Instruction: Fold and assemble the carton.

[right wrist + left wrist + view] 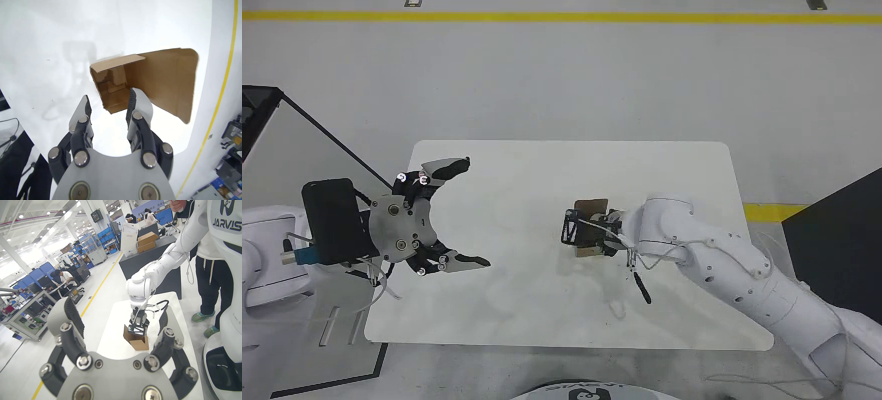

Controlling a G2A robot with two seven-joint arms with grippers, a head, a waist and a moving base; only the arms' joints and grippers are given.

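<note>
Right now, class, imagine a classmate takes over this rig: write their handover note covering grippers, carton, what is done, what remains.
Left gripper: open, empty, over the table, apart from the carton.
Right gripper: open, holding nothing, just above the carton's open top.
Done: carton body stands formed, bottom flaps folded in.
Left: the long lid flap stands open; fold and tuck it.

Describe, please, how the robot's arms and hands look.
The right arm is glossy white with rounded joints and a thin white cable. Both the left hand and right hand have grey metal plates, black linkages and ribbed black pads.
</note>
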